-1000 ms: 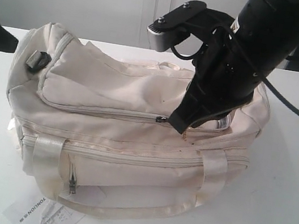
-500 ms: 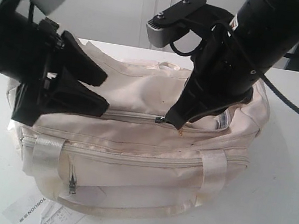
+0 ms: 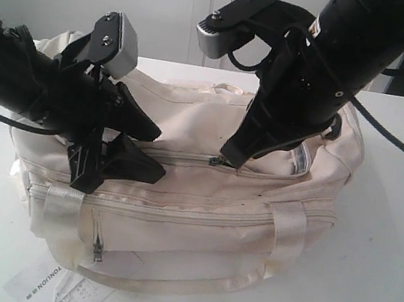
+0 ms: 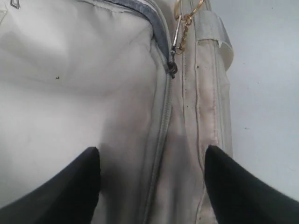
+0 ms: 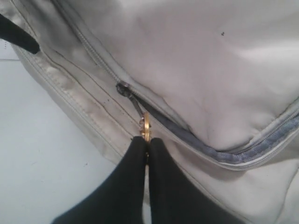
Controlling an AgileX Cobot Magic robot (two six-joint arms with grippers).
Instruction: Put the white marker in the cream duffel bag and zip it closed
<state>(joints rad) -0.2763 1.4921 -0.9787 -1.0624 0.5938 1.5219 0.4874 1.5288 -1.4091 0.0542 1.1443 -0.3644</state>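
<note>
Right gripper (image 3: pixel 225 159) from the exterior view: down from the upper right, tips pressed together at the zip slider (image 3: pixel 217 161) on the front edge of the top flap of the cream duffel bag (image 3: pixel 202 197). Left gripper (image 3: pixel 148 150) in from the left, spread wide, holding nothing, one finger above the flap zip line and one below, close over the fabric, contact impossible to tell. Bag resting lengthwise on the white table (image 3: pixel 384 267), front pocket and satin handle (image 3: pixel 290 228) toward the camera, printed paper tag (image 3: pixel 48 284) flat on the table at the front left corner. From the left wrist view: left gripper (image 4: pixel 152 150) wide apart and empty, two black fingertips (image 4: pixel 70 186) on either side of the flap zip, teeth joined on the near side of the zip slider (image 4: pixel 172 69), parted beyond it, with a gold pull ring (image 4: pixel 184 18) on a short chain past the slider. From the right wrist view: right gripper (image 5: pixel 147 140) clamped tight on the gold pull ring (image 5: pixel 145 123), link taut up to the zip slider (image 5: pixel 123 88), grey zip tape gaping open on one side of the slider, closed seam on the other.
</note>
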